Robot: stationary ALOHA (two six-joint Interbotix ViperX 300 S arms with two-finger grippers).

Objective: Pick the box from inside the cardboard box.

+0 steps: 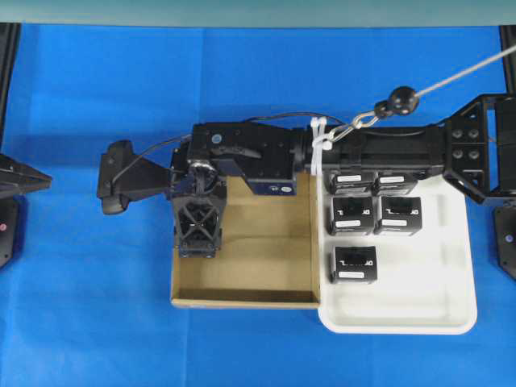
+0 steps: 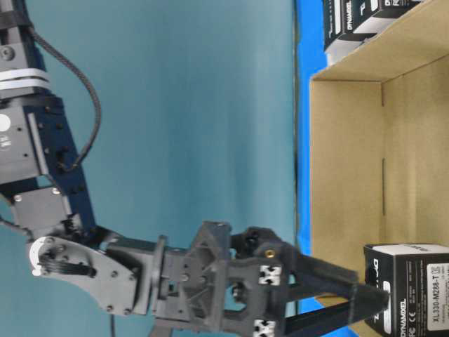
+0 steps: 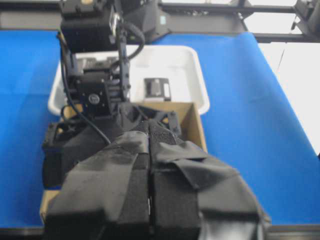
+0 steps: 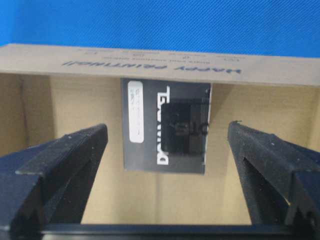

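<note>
Hung spread wide, the right tool (image 4: 165, 165), straddling the box (image 4: 165, 127) without touching it (likely lined up for a grip). Lay directly ahead between the jaws, against the cardboard box (image 4: 150, 65) wall. Read "DYNAMIXEL", "XL330-M288-T"; upside-down "HAPPY PRINTING!!" on the wall. Appeared closed, the left tool (image 3: 150, 200), though blurred.

A bright blue cloth (image 1: 97, 298) is covering the whole table. A teal wall (image 2: 182, 105) is standing behind it. Even light is falling across everything, casting soft shadows.
</note>
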